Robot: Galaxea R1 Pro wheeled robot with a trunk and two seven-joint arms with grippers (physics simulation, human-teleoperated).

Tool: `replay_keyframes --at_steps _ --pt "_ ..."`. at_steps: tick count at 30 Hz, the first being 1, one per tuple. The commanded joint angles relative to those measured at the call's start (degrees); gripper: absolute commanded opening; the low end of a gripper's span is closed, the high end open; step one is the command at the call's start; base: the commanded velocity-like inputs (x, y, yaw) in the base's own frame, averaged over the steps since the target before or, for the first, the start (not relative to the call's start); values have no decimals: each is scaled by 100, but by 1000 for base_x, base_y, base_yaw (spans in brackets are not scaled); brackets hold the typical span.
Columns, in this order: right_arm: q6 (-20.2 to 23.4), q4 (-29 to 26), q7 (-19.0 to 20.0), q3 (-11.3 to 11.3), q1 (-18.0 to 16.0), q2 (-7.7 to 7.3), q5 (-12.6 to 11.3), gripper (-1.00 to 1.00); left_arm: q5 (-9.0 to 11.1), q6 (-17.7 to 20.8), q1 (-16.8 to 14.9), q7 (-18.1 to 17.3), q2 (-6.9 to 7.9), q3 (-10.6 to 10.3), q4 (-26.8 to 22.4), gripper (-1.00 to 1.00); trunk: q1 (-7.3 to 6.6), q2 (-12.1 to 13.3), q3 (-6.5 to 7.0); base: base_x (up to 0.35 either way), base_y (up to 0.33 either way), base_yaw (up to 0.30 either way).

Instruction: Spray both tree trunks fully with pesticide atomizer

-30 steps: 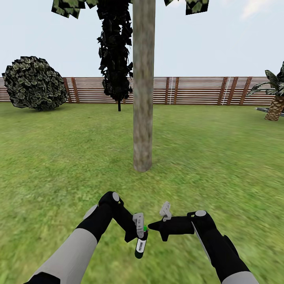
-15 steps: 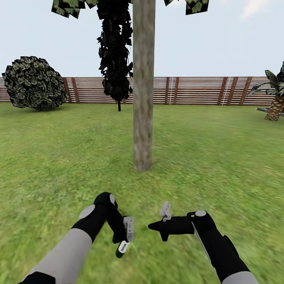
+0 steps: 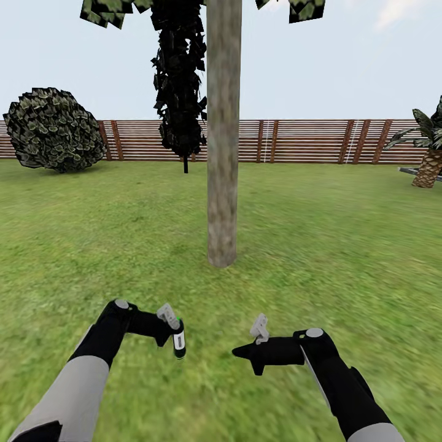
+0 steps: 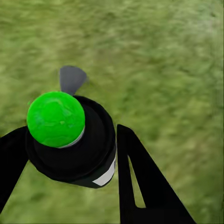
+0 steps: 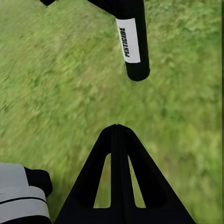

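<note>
The left pincer (image 3: 174, 327) gripped the smooth black cylindrical atomizer (image 3: 178, 342), green-capped, over blurred grass (image 3: 344, 245); the right pincer (image 3: 245, 353) was closed, empty.

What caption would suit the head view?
Left gripper holding the pesticide atomizer over the lawn, facing a pale tree trunk.

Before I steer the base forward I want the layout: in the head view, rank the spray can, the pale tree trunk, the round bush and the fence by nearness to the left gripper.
1. Spray can, held in the left gripper.
2. Pale tree trunk, ahead, slightly right.
3. Round bush, far left, by the fence.
4. Fence, across the back; hardly farther than the bush.
</note>
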Motion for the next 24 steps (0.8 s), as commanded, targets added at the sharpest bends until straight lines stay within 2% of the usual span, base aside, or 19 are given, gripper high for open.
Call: replay_keyframes --at_steps 1,3,4,6,8,9,10,12,13,15,16,17,18,19,20,23,24 --pt "-13 8 -6 -11 4 -3 -3 -100 49 1 0 59 -3 30 0 -100 0 0 0 0 0 0" --pt "-70 33 -6 -156 18 -65 -10 -100 354 3 0 358 -7 202 -2 -100 0 0 0 0 0 0" --pt "-130 46 -4 -393 34 -235 -13 -100 689 3 0 645 -3 394 -6 -100 0 0 0 0 0 0" --pt "-300 73 -7 -820 48 -530 -17 -100 1142 9 0 1109 9 697 -8 -100 0 0 0 0 0 0" --pt "-508 172 -26 -1276 68 -765 -11 -100 1405 11 0 1666 18 956 -9 -100 0 0 0 0 0 0" --pt "-551 219 -30 -1393 72 -803 -9 -100 1442 12 0 1812 17 999 -9 -100 0 0 0 0 0 0" --pt "-615 342 -36 -1651 79 -858 -8 -100 1494 12 3 2112 15 1061 -9 -100 0 0 0 0 0 0" --pt "-683 595 -49 -2327 89 -915 -1 -100 1560 16 7 2705 5 1121 -10 -100 0 0 0 0 0 0" --pt "-703 673 -54 -2835 95 -929 1 -100 1590 18 7 2997 -22 1136 -7 -100 0 0 0 0 0 0" --pt "-754 756 -63 -3936 96 -945 16 -100 1625 20 8 3518 -178 1152 -3 -100 0 0 0 0 0 0" --pt "-778 768 -65 -4184 96 -947 23 -100 1630 21 8 3643 -220 1152 -3 -100 0 0 0 0 0 0" --pt "-886 792 -91 -4831 96 -946 82 -100 1639 21 13 4029 -355 1153 -2 -100 0 0 0 0 0 0" --pt "-1058 804 -218 -5326 96 -940 229 100 1649 21 18 4428 -493 1153 2 -100 0 0 0 0 0 0" --pt "-1129 808 -291 -5456 96 -934 298 100 1652 22 20 4560 -532 1153 3 -100 0 0 0 0 0 0" --pt "-1364 816 -577 -5761 96 -915 558 100 1666 22 23 4952 -635 1154 16 -100 0 0 0 0 0 0" --pt "-1634 831 -1071 -6017 89 -903 889 100 1773 22 25 5430 -743 1152 100 -100 0 0 0 0 0 0" --pt "-1713 837 -1329 -6101 85 -899 991 100 1882 22 26 5645 -774 1146 179 -100 0 0 0 0 0 0"
